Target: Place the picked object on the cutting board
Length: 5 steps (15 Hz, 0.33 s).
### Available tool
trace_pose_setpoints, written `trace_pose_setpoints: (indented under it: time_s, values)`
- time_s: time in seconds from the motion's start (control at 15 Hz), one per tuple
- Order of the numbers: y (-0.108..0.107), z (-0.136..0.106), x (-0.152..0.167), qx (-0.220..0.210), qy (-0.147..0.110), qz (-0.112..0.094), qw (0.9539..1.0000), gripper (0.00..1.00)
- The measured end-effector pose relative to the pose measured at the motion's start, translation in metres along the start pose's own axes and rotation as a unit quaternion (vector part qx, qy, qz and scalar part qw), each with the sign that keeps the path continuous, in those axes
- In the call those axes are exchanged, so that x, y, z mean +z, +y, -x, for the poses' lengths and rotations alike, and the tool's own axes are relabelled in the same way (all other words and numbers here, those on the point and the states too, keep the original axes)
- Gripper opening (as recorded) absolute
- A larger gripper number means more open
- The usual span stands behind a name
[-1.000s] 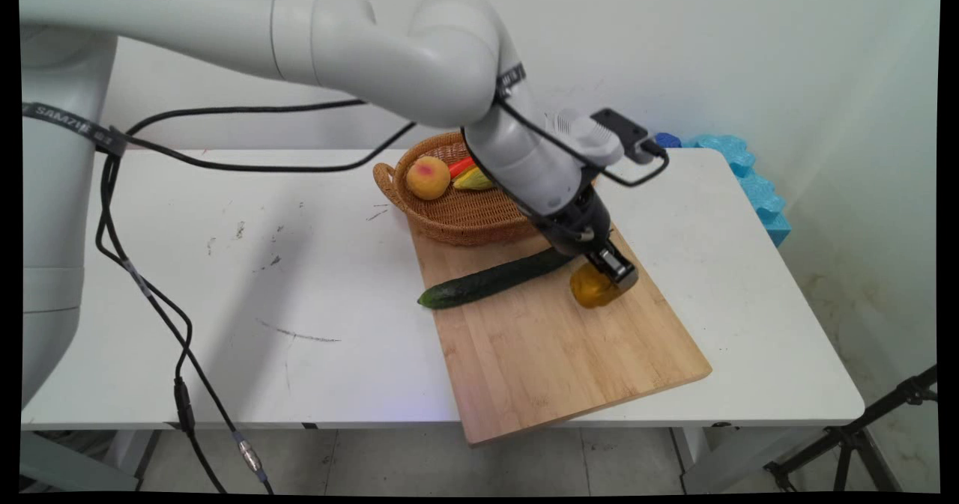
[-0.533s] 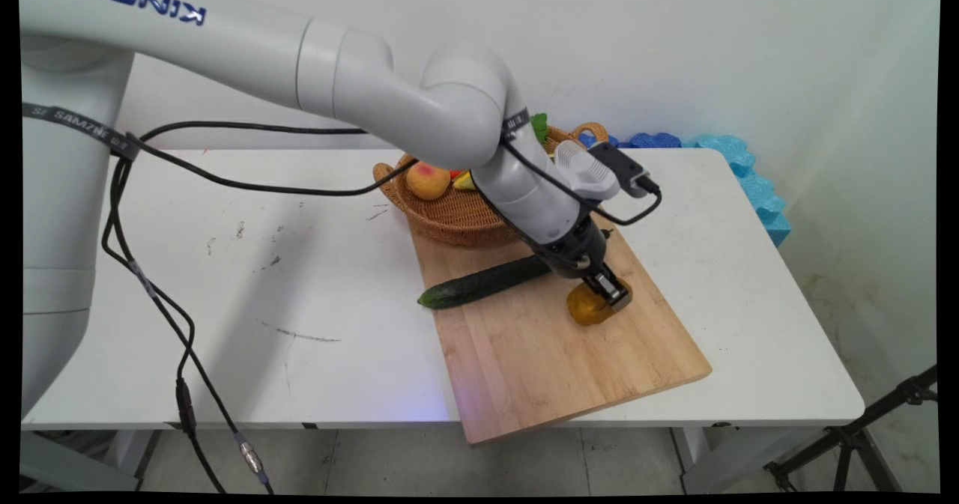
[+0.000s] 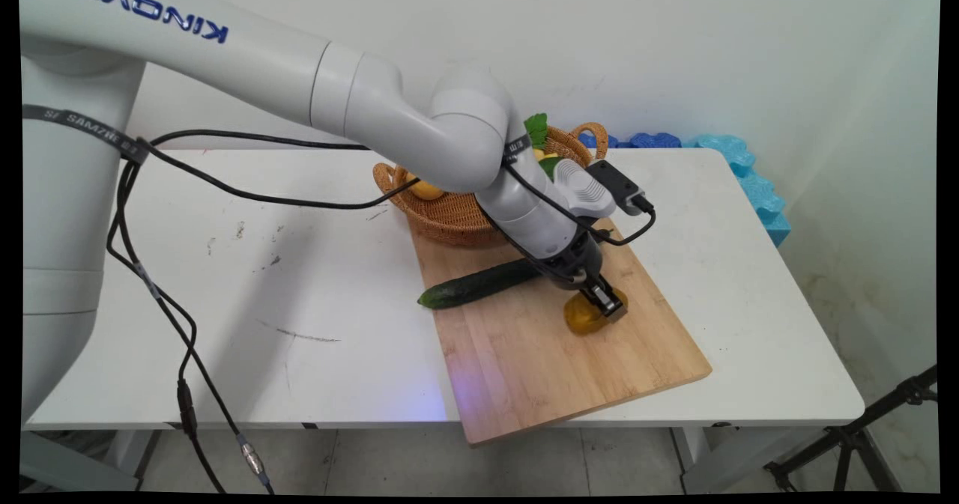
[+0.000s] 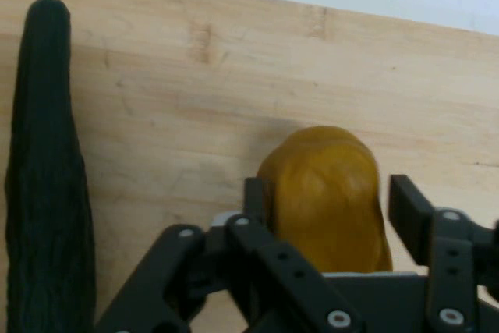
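Note:
My gripper point(image 3: 603, 303) reaches down at a slant over the wooden cutting board point(image 3: 569, 369) and is shut on a yellow-orange fruit point(image 3: 581, 321). The fruit's underside sits on or just above the board. In the hand view the fruit point(image 4: 323, 193) fills the space between the two black fingers of the gripper point(image 4: 327, 193). The left finger presses against it and the right one sits at its edge. A dark green cucumber point(image 3: 479, 283) lies on the board just left of the hand, also along the hand view's left side as the cucumber point(image 4: 47, 177).
A wicker basket point(image 3: 449, 223) holding several pieces of produce stands at the board's far end, partly hidden by the arm. Blue foam point(image 3: 749, 174) lies at the white table's point(image 3: 300, 279) far right corner. Black cables hang from the arm at the left.
The arm has come down and slightly toward the near side, carrying the yellow-orange fruit from above the board to its surface. The cucumber has stayed put.

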Motion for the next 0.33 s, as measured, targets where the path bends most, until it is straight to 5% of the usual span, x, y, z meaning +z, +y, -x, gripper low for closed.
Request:
trace_pose_setpoints:
  time_s: [0.07, 0.33]
  values:
    - [-0.0003, 0.0004, 0.0010, 0.000, 0.001, 0.000, 1.0000, 1.00]
    - [-0.0021, 0.0008, 0.0028, 0.002, 0.006, 0.000, 1.0000, 1.00]
